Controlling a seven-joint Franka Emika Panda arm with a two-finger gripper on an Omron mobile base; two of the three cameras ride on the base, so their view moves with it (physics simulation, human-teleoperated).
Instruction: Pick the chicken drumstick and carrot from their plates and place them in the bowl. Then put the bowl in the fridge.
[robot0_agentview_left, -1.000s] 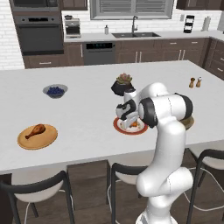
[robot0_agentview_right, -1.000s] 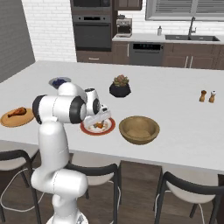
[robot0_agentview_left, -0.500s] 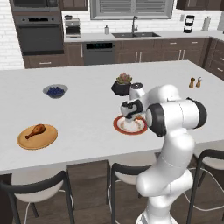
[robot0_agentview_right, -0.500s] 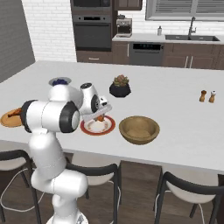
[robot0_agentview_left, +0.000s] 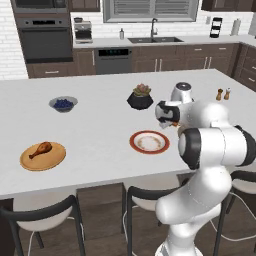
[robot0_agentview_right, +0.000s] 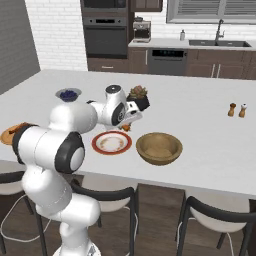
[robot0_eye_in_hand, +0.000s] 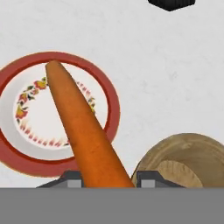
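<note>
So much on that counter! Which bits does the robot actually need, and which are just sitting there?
Needed:
slim orange carrot, held in the jaws
red-rimmed cream plate
reddish-brown chicken drumstick on its orange-tan wooden plate
round tan wooden bowl

Just sitting there:
grey-blue bowl of blueberries
black pot with succulent
salt and pepper shakers

This is a home kitchen. A long white island worktop (robot0_agentview_left: 100, 125) stands in front, with dark-framed stools (robot0_agentview_left: 42, 220) tucked under its near edge. Behind it run dark brown cabinets (robot0_agentview_left: 165, 62), a built-in black wall oven (robot0_agentview_left: 42, 42), and a sink with a tall tap (robot0_agentview_left: 154, 36) below a shuttered window (robot0_agentview_left: 150, 10). White brick tiles (robot0_agentview_right: 55, 35) cover the wall. A small appliance (robot0_agentview_left: 82, 31) beside the oven may be a coffee machine.
</note>
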